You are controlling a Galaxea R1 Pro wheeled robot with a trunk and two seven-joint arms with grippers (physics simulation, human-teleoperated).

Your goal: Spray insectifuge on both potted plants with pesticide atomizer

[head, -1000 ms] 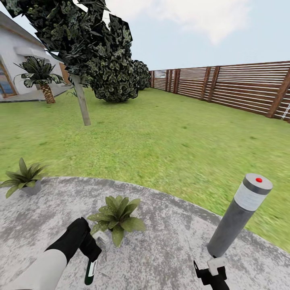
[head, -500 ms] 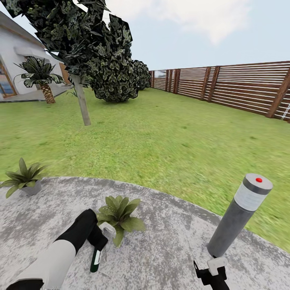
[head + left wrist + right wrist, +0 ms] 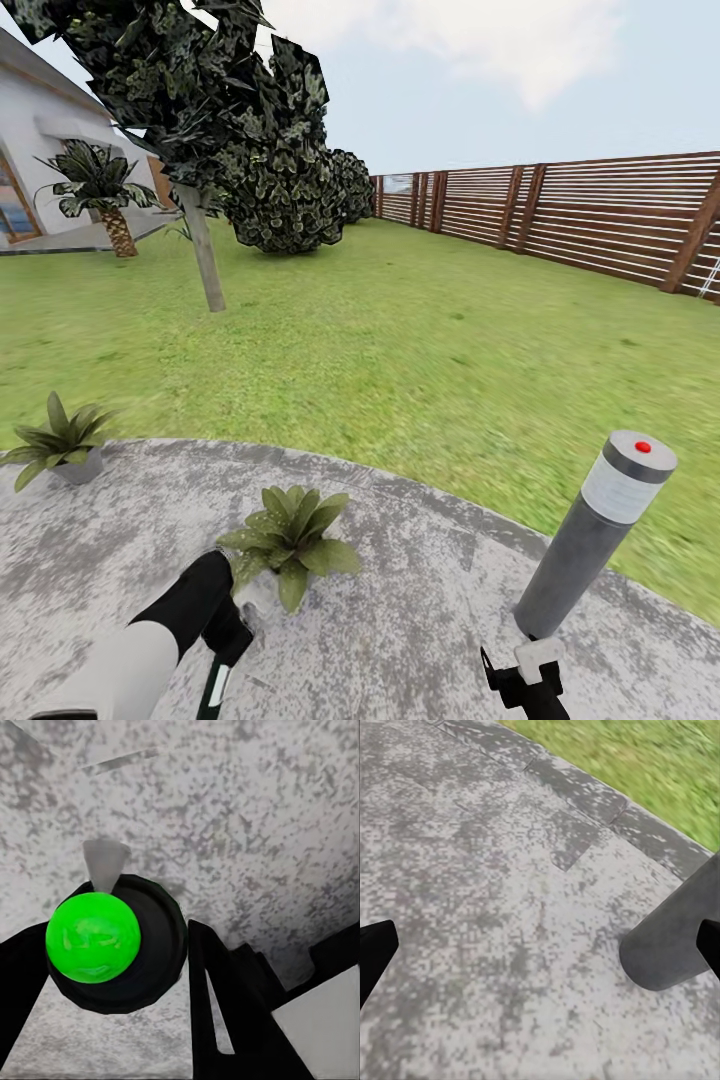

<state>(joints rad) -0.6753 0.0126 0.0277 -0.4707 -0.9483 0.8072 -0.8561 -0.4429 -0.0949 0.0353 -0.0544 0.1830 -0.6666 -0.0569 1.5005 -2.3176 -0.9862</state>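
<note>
Pesticide atomizer [image 3: 213, 685]: held in the left gripper [image 3: 232, 632], hanging below it over the near part of the stone patio [image 3: 420, 600]. Long axis close to vertical, whitish trigger head [image 3: 255, 592] up at the jaws, dark green body pointing down toward the paving. In the left wrist view the bottle is seen end-on as a bright green disc [image 3: 93, 937] in a dark ring, black fingers [image 3: 225, 1020] flanking it; jaws clamped on the bottle.

Relation that matters: the nearer potted plant [image 3: 290, 535] sits just beyond the trigger head, forward and slightly right of it; leaves nearly touching the head. My reading: nozzle faces that rosette, so spraying here needs little reorienting.

Second potted plant [image 3: 62, 440]: at the patio's far-left edge by the lawn [image 3: 420, 350], well apart from the bottle. Left arm is the nearer one.

Right gripper [image 3: 524, 678]: low beside the base of the bollard lamp [image 3: 595, 530], jaws apart, holding nothing.
</note>
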